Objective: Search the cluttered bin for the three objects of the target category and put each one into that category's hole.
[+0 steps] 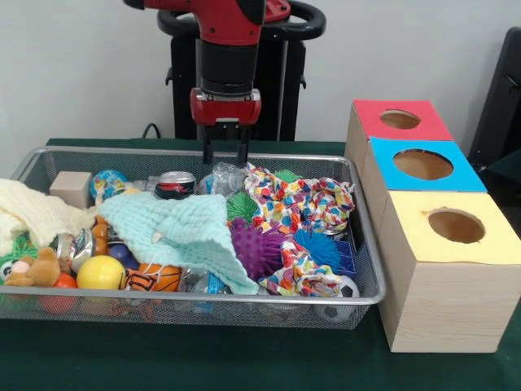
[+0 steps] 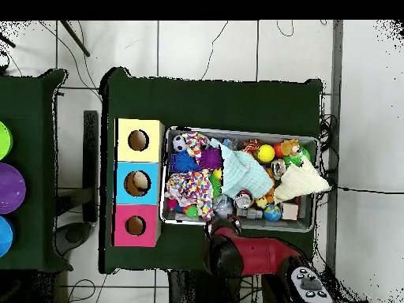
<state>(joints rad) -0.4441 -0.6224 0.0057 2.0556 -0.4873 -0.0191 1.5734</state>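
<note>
My gripper [image 1: 225, 153] hangs open over the far rim of the wire bin [image 1: 203, 298], with nothing between its fingers. It is just above a crumpled clear bottle [image 1: 224, 176]. A mint cloth [image 1: 183, 228] and a colourful patterned cloth [image 1: 303, 204] cover much of the bin. Among them lie a purple spiky ball [image 1: 256, 248], a blue spiky ball [image 1: 317, 246], a green spiky ball [image 1: 242, 206], a yellow ball [image 1: 101, 272], an orange ball [image 1: 156, 279] and a can [image 1: 176, 185]. In the overhead view my red arm [image 2: 252, 252] hides the gripper at the bin's edge [image 2: 260, 135].
Three wooden boxes stand beside the bin, each with a round hole on top: red [image 1: 400, 120], blue [image 1: 423, 164] and yellow [image 1: 456, 226]. A wooden block [image 1: 72, 189], a globe ball [image 1: 108, 183], a cream knit cloth [image 1: 32, 213] and a teddy [image 1: 37, 269] fill the bin's other end.
</note>
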